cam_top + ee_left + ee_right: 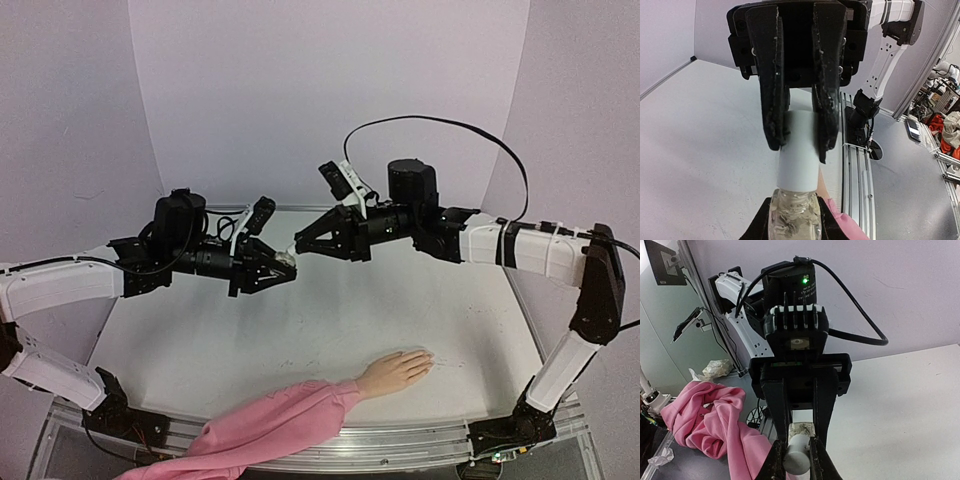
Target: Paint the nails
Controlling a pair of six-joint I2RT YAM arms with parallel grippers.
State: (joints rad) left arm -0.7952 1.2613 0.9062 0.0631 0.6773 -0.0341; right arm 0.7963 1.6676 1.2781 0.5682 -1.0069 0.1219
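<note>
**Small bottle gripped at both ends above the worktop, mannequin hand lying apart**

The pale worktop [300, 330] is seen from above, with the left arm [60, 285] and the right arm [520, 248] reaching inward so that they meet in the air over its middle. A pink sleeve [285, 420] is draped over the near edge, and a peach mannequin hand [395, 372] protrudes from it, laid flat with its fingers pointing toward the right arm's side.

The left claw [288, 263] and the right claw [300, 245] are held tip to tip, well above the mannequin hand. A small bottle [794, 220] is shared between them. Its clear glass body is pinched by the left claw, whose fingers are pressed against its sides. The white cap [799, 160] is pinched by the right claw in the same way. The cap is seen resting against the glass body; whether it is screwed tight cannot be told.

The nails [424, 362] are located at the fingertips of the mannequin hand, near the front right part of the worktop, and can barely be made out from the fingers. Neither claw is touching them.
</note>
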